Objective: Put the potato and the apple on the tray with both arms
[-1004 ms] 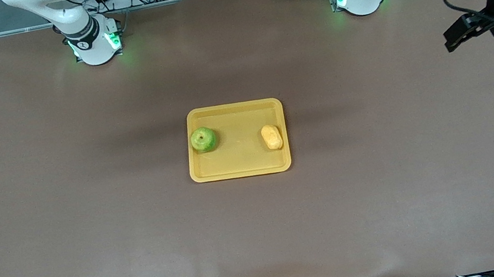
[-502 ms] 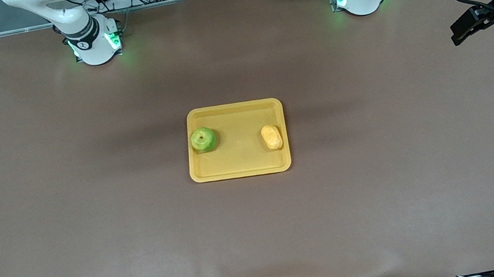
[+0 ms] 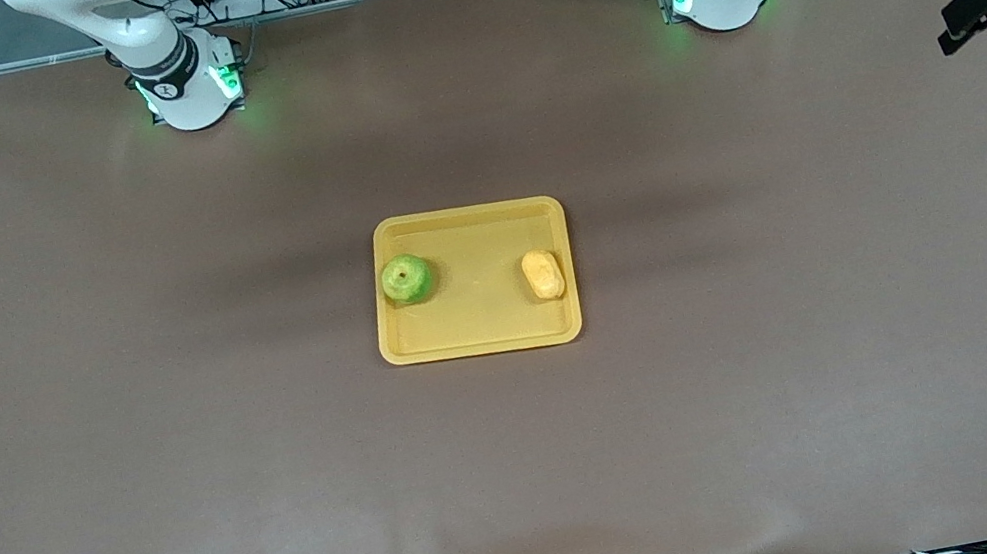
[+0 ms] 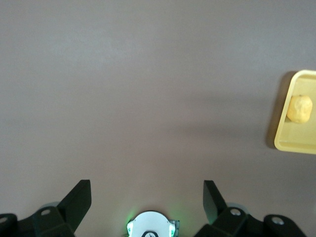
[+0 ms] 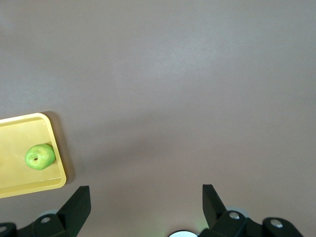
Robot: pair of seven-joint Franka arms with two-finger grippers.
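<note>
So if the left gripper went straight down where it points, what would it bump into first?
Probably just the bare table. The left gripper has open jaws over it, and the tray with the potato sits off to the side.

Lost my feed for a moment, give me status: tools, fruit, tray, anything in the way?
Left tool and right tool open, empty, out over the table ends. Apple and potato apart on the tray. Nothing in the way.

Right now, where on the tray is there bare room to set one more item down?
The tray is bare through its middle, between the apple at the right arm's end and the potato at the left arm's end. The strip nearest the front camera is also free. Both ends are crowded; each fruit sits close to its rim.
</note>
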